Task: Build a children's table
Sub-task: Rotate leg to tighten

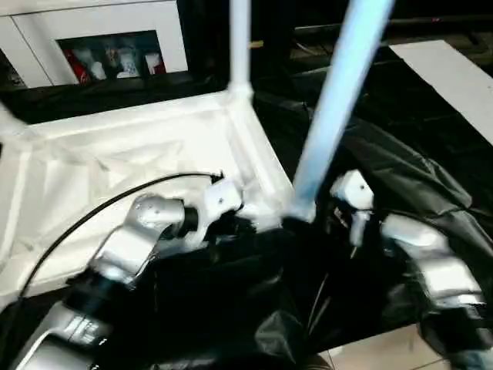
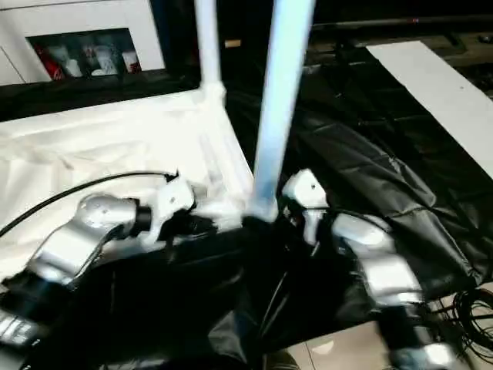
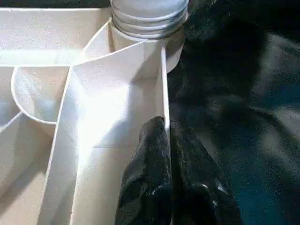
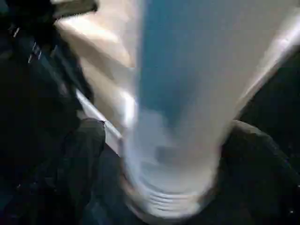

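Note:
The white tabletop lies upside down with its ribs facing up. One white leg stands upright in its far right corner socket. A second leg rises tilted from the near right corner; its threaded end sits at that socket. My right gripper is shut on this leg just above its base, a dark finger on either side. My left gripper is shut on the tabletop's thin side wall close to the same corner, and it is seen from above as my left gripper.
A crumpled black sheet covers the floor around the tabletop. A white board lies at the far right, and a white cabinet with toys stands at the back left. A black cable arcs over my left arm. More cables lie near right.

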Available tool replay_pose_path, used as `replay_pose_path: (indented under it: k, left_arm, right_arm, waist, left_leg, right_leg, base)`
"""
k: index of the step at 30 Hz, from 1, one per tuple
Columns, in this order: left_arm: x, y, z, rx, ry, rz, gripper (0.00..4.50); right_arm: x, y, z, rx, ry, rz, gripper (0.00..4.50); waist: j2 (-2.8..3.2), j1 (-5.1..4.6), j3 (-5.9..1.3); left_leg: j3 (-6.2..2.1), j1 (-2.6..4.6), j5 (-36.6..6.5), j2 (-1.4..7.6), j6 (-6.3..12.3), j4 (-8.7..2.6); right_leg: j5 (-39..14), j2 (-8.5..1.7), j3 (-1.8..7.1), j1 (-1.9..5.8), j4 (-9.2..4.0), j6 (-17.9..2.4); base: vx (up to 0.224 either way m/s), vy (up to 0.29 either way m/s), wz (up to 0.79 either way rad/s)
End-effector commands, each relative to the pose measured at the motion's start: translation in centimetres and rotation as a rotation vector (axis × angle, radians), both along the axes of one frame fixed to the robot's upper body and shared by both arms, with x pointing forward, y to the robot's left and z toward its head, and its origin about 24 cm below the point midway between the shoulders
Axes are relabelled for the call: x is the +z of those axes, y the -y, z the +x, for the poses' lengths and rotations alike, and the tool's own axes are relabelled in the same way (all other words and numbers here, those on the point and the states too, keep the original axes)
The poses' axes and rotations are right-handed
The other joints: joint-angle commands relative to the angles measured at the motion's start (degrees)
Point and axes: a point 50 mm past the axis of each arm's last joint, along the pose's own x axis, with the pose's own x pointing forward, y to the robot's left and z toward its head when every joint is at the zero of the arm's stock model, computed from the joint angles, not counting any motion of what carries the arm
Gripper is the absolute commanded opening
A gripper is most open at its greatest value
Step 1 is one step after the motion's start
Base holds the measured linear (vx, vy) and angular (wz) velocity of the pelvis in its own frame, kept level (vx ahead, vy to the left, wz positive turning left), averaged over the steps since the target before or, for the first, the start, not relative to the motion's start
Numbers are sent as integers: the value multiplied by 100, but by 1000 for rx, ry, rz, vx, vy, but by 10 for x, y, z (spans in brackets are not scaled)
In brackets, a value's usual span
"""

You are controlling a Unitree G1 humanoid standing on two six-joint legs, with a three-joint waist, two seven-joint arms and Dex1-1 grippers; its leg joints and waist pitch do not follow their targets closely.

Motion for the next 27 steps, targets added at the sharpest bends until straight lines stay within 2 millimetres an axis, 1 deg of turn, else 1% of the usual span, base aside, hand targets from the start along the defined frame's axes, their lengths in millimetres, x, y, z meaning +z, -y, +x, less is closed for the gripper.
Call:
replay_pose_path:
  k: [1,3,7,9,10,11,12,13,14,15,16,19,20,21,23,25,27]
  left_arm:
    - [-7,5,-12,-106,-69,-1,0]
    - [-6,3,-14,-124,-77,-8,0]
    - [-5,1,-16,-134,-83,-10,0]
    - [-5,1,-16,-130,-80,-9,0]
    - [-5,1,-15,-128,-80,-8,0]
    - [-5,1,-16,-129,-81,-9,0]
    - [-5,1,-16,-126,-83,-10,0]
    - [-5,1,-16,-125,-80,-9,0]
    - [-5,1,-16,-123,-81,-10,0]
    - [-5,1,-16,-122,-82,-11,0]
    - [-5,0,-15,-121,-79,-6,0]
    - [-5,-1,-15,-118,-79,-5,0]
    - [-5,-1,-15,-118,-79,-5,0]
    - [-5,-1,-15,-118,-79,-6,0]
    - [-5,-1,-15,-118,-80,-7,0]
    - [-5,-1,-15,-115,-82,-9,0]
    - [-6,-2,-15,-112,-84,-5,0]
  right_arm:
    - [5,-2,-4,56,1,10,411]
    - [5,-3,-5,82,-6,9,411]
    - [5,-4,-5,101,-11,4,411]
    - [3,-6,-5,110,-13,-8,411]
    - [2,-6,-5,117,-15,-13,411]
    - [1,-7,-6,124,-21,-16,411]
    - [0,-7,-6,127,-25,-17,411]
    - [0,-7,-5,126,-27,-18,395]
    - [-1,-6,-5,128,-29,-20,395]
    - [-1,-6,-5,129,-31,-21,378]
    - [-2,-6,-5,130,-33,-25,378]
    - [-3,-6,-5,130,-38,-26,375]
    - [-3,-6,-5,130,-38,-26,347]
    - [-3,-6,-5,130,-40,-26,336]
    - [-3,-6,-5,130,-42,-25,337]
    - [-4,-7,-5,131,-46,-23,304]
    - [-5,-7,-6,134,-50,-22,297]
  waist:
    - [-35,12,-330]
    - [-29,4,-330]
    - [-34,15,-341]
    - [-40,20,-345]
    - [-66,22,-355]
    - [-61,28,-355]
    - [-69,31,-360]
    - [-61,37,-360]
    - [-58,39,-360]
    - [-60,41,-363]
    - [-68,41,-367]
    - [-63,44,-373]
    - [-64,44,-373]
    - [-66,45,-378]
    - [-64,44,-381]
    - [-58,47,-380]
    - [-60,50,-382]
  left_leg:
    - [1,29,-163,204,952,-282]
    - [8,35,-163,199,945,-272]
    - [8,36,-87,195,914,-261]
    - [6,30,-40,189,922,-255]
    - [9,27,-37,184,917,-250]
    - [6,21,-34,182,912,-248]
    - [9,20,-35,178,914,-245]
    - [5,21,-4,180,919,-245]
    - [7,25,10,182,933,-243]
    - [8,25,22,179,937,-239]
    - [9,26,32,178,941,-236]
    - [5,23,80,176,963,-230]
    - [6,23,75,175,962,-229]
    - [7,24,80,173,963,-224]
    - [5,19,130,173,993,-218]
    - [3,19,152,172,1006,-214]
    - [7,21,132,170,1011,-209]
  right_leg:
    - [174,-377,262,384,-278,-1704]
    - [174,-369,260,369,-272,-1734]
    - [262,-367,265,375,-254,-1753]
    - [333,-365,263,381,-243,-1752]
    - [323,-367,264,392,-244,-1744]
    - [321,-371,267,395,-237,-1742]
    - [307,-370,266,397,-240,-1729]
    - [313,-369,264,396,-233,-1723]
    - [325,-366,263,389,-232,-1722]
    - [339,-364,264,392,-229,-1721]
    - [350,-363,264,394,-227,-1720]
    - [370,-361,260,395,-216,-1717]
    - [359,-363,260,394,-219,-1719]
    - [364,-361,260,396,-214,-1721]
    - [453,-357,258,396,-201,-1735]
    - [496,-358,260,395,-196,-1747]
    - [492,-358,261,395,-196,-1755]
  base:
    - [0,0,0]
    - [0,0,0]
    - [0,0,0]
    - [0,0,0]
    - [0,0,0]
    - [0,0,0]
    - [0,0,0]
    - [0,0,0]
    - [0,0,0]
    - [0,0,0]
    - [0,0,0]
    - [0,0,0]
    - [0,0,0]
    - [0,0,0]
    - [0,0,0]
    - [0,0,0]
    - [0,0,0]
